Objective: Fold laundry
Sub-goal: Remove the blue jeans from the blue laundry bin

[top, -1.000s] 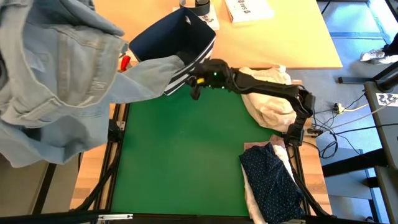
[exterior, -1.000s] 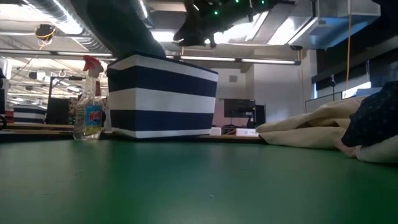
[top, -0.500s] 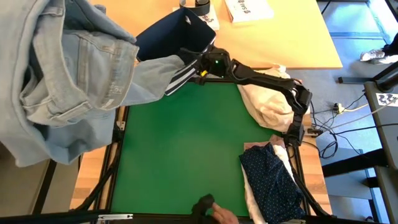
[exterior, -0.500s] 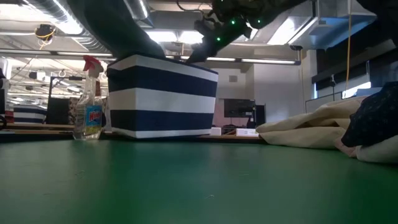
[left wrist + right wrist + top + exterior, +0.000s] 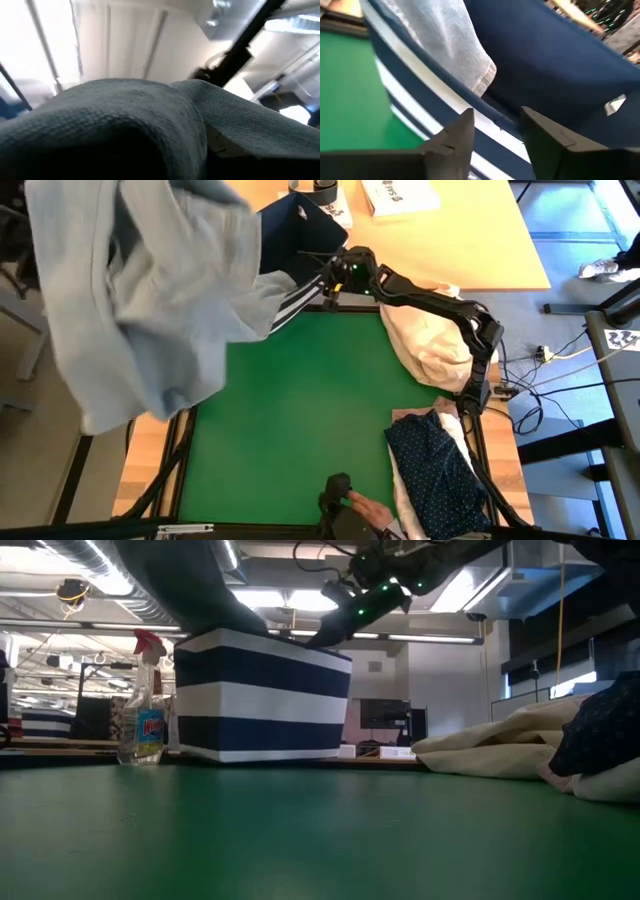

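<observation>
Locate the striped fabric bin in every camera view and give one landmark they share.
High view: striped bin at top centre, partly under the grey jeans.
Low view: bin left of centre, beyond the green mat.
Left wrist view: not in it.
Right wrist view: bin rim just past the right tool.
Shared landmark: the green mat.

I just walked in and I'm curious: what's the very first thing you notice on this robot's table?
The big light grey jeans jump out first, hanging in the air over the table's far left corner, one leg trailing into the navy striped bin. Next comes the right gripper, fingers apart, at the bin's rim beside that leg. On the right lie a cream cloth bundle and a navy dotted shirt.
</observation>
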